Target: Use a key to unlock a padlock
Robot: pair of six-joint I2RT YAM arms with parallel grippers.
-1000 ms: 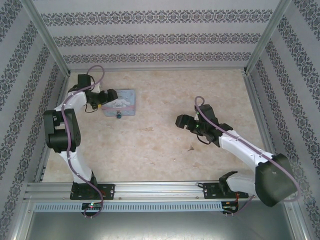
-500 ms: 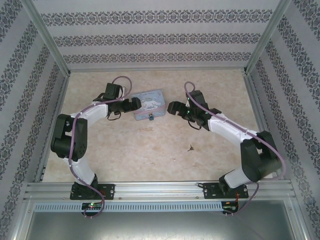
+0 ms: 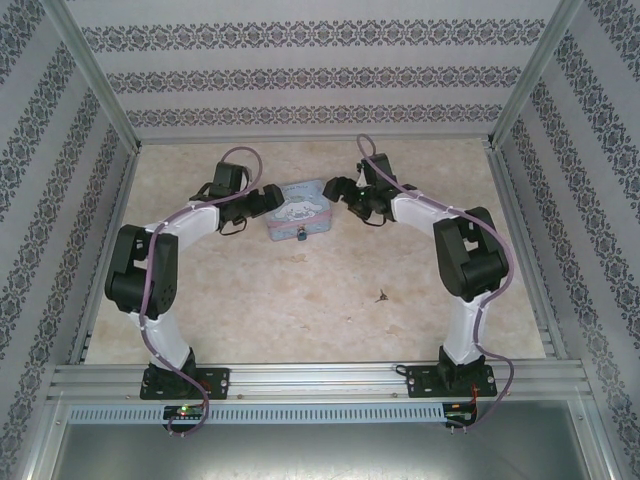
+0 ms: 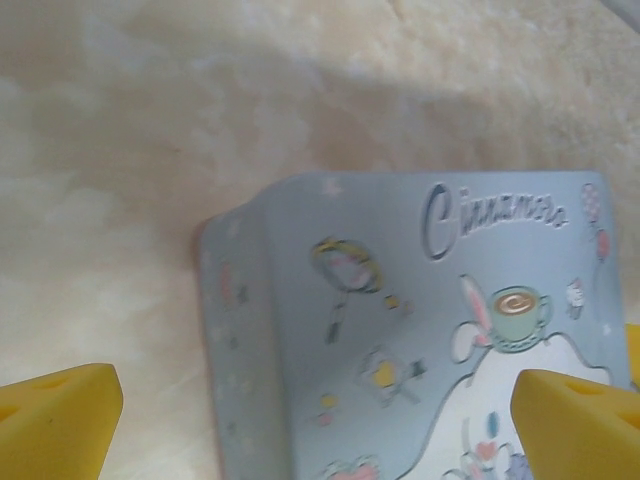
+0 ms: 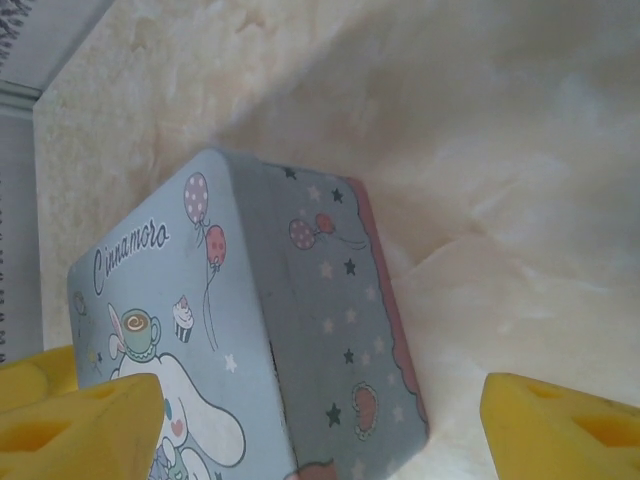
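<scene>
A pale-blue cartoon tin (image 3: 298, 207) lies at the back middle of the table. The tiny teal padlock (image 3: 299, 238) hangs at the tin's near edge. On the bare table to the right, nearer the front, lies a small dark sliver, the key (image 3: 381, 296). My left gripper (image 3: 269, 202) is at the tin's left end and open. In the left wrist view its yellow pads (image 4: 55, 420) straddle that end of the tin (image 4: 420, 330). My right gripper (image 3: 334, 189) is at the tin's right end, open. One right pad (image 5: 560, 425) stands clear of the tin's side (image 5: 340, 330).
Patterned walls and aluminium posts (image 3: 100, 95) close in the back and both sides. A metal rail (image 3: 320, 378) with both arm bases runs along the front. The beige tabletop (image 3: 280, 320) stretches between the tin and the rail.
The tin has shifted from the back left to the back middle, and the left arm has followed it. The right arm has swung up from the right to the tin's right end.
</scene>
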